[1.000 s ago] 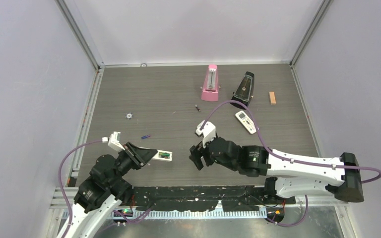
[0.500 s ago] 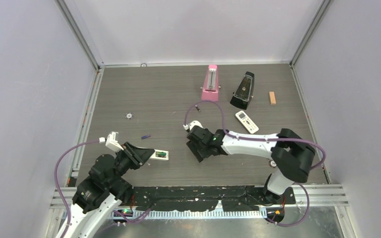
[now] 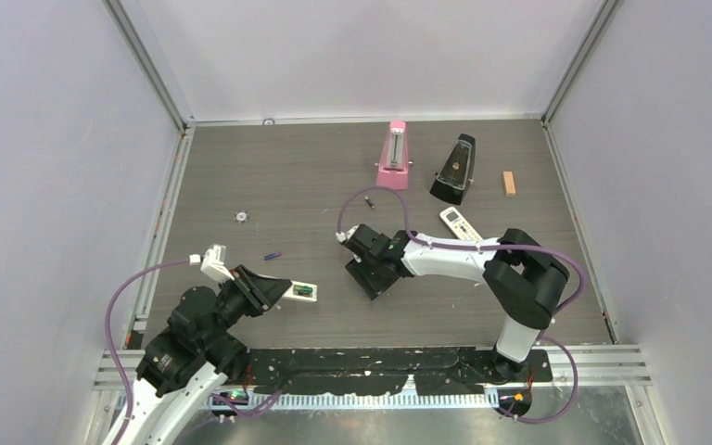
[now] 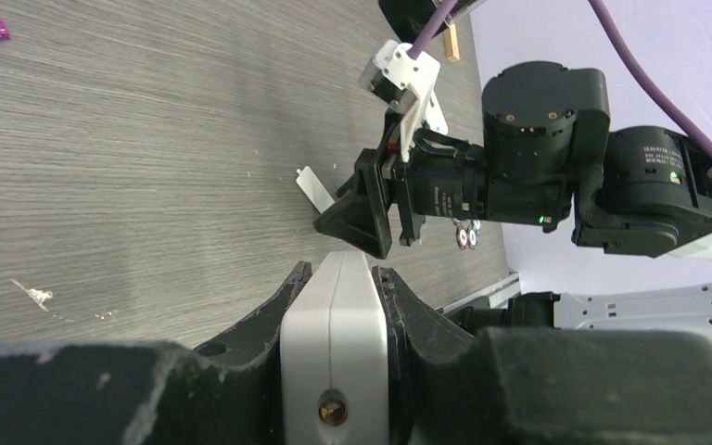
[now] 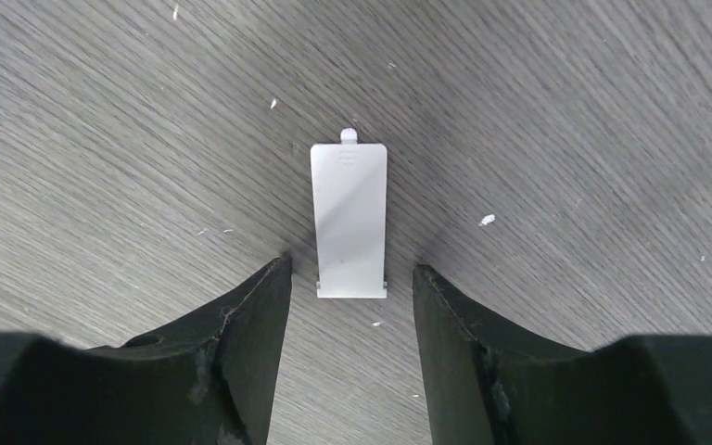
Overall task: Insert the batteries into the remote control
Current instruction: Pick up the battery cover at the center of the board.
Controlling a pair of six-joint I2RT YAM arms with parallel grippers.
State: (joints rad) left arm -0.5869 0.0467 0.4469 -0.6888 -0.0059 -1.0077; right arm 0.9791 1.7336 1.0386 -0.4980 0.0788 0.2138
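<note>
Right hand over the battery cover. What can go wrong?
1. The flat grey plastic battery cover lies flush on the wood-grain table; the right hand's open fingers straddling it may skid it, not lift it.
2. The purple battery and the dark battery lie loose; the slim white remote control in the left hand could get closed half-loaded.

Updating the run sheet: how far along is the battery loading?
Done: the battery cover is off, lying on the table, and a green battery appears seated in the open bay of the remote control. In hand: the left gripper clamps the remote; the right gripper, jaws open, straddles the cover. Left: the purple battery and the dark battery lie loose; cover not refitted.
</note>
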